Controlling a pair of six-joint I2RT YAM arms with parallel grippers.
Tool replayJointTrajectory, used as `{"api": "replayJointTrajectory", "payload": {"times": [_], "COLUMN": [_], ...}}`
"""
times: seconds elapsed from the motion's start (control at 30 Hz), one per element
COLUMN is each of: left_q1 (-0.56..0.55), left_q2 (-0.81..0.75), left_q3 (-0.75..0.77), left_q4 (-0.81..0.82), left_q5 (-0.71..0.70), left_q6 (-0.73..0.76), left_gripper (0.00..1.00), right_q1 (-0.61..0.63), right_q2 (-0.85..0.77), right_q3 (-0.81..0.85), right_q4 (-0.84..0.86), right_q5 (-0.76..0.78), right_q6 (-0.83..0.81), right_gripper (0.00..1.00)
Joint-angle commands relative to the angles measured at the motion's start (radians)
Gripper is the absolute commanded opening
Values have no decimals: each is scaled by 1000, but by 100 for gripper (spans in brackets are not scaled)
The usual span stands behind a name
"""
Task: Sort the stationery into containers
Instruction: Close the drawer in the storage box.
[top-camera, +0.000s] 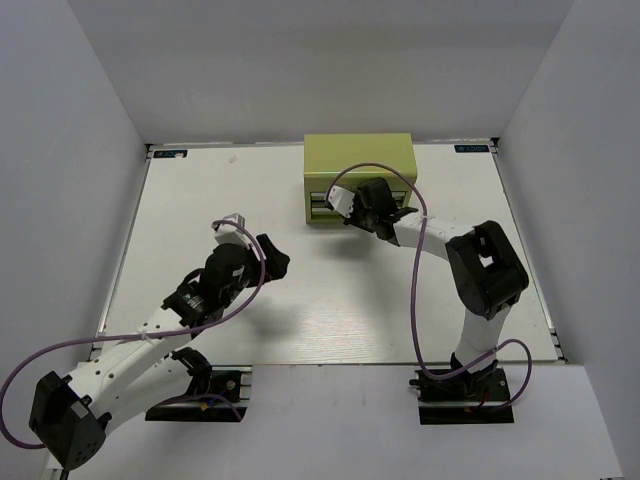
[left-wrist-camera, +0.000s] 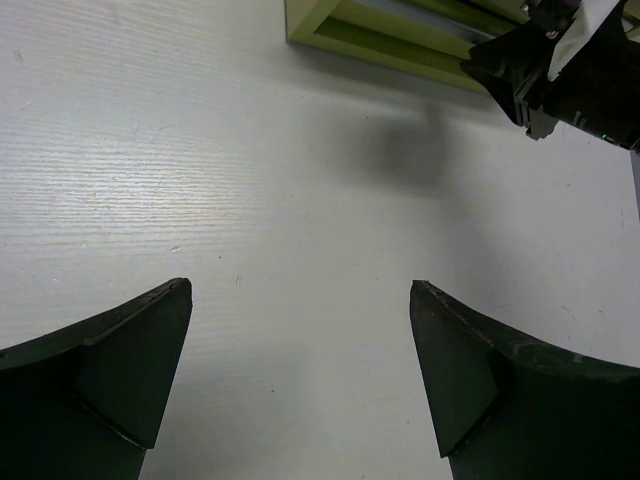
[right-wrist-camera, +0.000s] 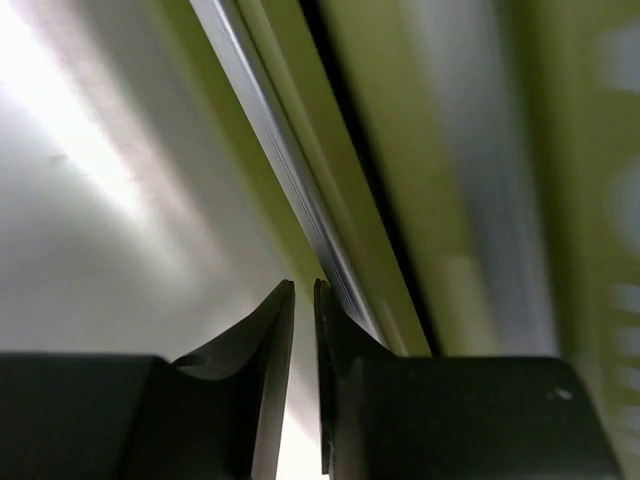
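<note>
Yellow-green chest (top-camera: 358, 158) is set at the far edge of the tabletop (top-camera: 300, 320); no pens are seen. Its drawer front, long axis left-right, lies just beyond the right claw (right-wrist-camera: 305, 295), which is reached forward, fingers parted by a slit, nothing gripped. The left claw (left-wrist-camera: 300, 288) is held wide open, empty, well apart.

We log a white table (top-camera: 300, 330) with a faint streaked grain. Plain pale grey panels enclose it: back wall (top-camera: 320, 70), left wall (top-camera: 60, 200), right wall (top-camera: 590, 200). Small blue labels (top-camera: 472, 149) mark its far corners. Light is diffuse and shadows are soft.
</note>
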Motion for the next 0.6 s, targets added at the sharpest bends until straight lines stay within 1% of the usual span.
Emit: {"api": "replayJointTrajectory", "payload": {"times": [0.0,0.1,0.2,0.23,0.3,0.33,0.37,0.4,0.43,0.47,0.5,0.53,0.57], "left_q1": [1,1,1,1,1,1,1,1,1,1,1,1,1], "left_q2": [-22,-22,-22,-22,-33,-33,-42,-42,-42,-42,-42,-42,-42], "left_q3": [-1,-1,-1,-1,-10,-10,-10,-19,-19,-29,-29,-39,-39], "left_q4": [-8,-8,-17,-18,-18,-18,-18,-18,-18,-8,-8,2,15], "left_q5": [-23,-23,-23,-23,-23,-23,-23,-14,-14,-14,-5,-5,4], "left_q6": [-21,-30,-30,-30,-30,-30,-30,-30,-39,-39,-39,-39,-39], "left_gripper": [100,100,100,100,100,100,100,100,100,100,100,100,100], "right_q1": [1,7,7,10,9,9,7,3,3,-2,3,3,0], "right_q2": [-4,11,13,10,-37,-57,-132,-163,-192,-278,-303,-324,-362], "right_q3": [-6,9,30,26,21,17,-15,-32,-48,-101,-108,-114,-120], "right_q4": [210,241,224,217,128,103,30,11,-9,-24,-29,-71,-117], "right_q5": [125,162,164,141,86,-18,-60,-111,-216,-243,-288,-309,-339], "right_q6": [-8,-11,-11,-11,-9,1,3,7,30,41,69,83,142], "right_gripper": [21,23,23,23,24,24,26,28,35,42,49,56,70]}}
